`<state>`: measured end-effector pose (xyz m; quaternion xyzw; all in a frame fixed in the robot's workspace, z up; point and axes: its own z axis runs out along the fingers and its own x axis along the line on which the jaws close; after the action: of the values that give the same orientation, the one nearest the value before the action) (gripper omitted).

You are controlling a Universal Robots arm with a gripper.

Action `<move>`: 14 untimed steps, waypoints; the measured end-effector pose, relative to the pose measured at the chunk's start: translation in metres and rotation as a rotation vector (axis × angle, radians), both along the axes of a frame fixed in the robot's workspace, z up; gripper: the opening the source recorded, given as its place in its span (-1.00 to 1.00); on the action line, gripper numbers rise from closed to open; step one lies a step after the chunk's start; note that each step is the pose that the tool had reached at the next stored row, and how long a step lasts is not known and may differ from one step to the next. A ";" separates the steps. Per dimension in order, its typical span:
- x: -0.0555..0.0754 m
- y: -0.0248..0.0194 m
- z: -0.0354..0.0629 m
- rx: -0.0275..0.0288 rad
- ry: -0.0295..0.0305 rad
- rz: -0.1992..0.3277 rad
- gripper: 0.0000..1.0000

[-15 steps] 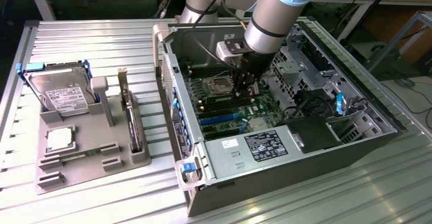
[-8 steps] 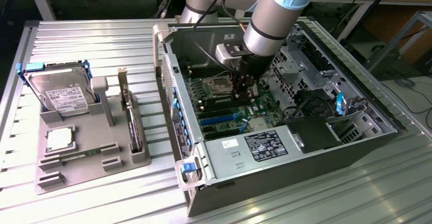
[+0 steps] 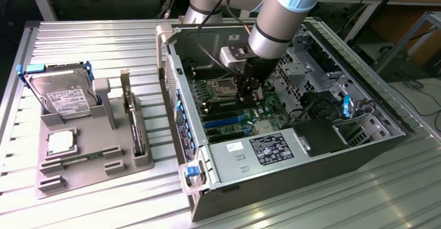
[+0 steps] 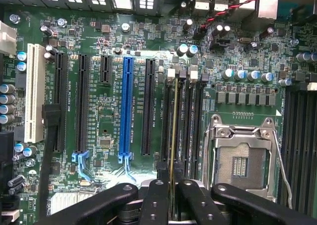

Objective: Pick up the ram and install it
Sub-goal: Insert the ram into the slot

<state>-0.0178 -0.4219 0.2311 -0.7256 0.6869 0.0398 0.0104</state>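
Hand clamped on the ram. Stick is edge-on, running along the DIMM slots just beside the CPU socket. Can't tell if it's seated. Ext view: arm reaches down into the PC case, over the mobo. HDD sits in the gray tray on the table.

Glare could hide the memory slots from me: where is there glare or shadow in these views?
Wrist view: a glare patch on the motherboard by the blue slot's latch end; the ram in the claw is evenly lit. Exterior view: the table shines, while the arm shades the case interior.
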 end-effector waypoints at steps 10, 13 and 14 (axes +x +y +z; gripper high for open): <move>0.000 -0.0015 -0.0001 0.0000 0.0000 0.000 -0.73; 0.000 -0.0016 -0.0030 -0.0004 0.0001 0.000 -0.73; 0.000 -0.0015 -0.0034 -0.0004 0.0000 0.000 -0.73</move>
<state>-0.0177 -0.4235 0.2277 -0.7256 0.6869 0.0397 0.0102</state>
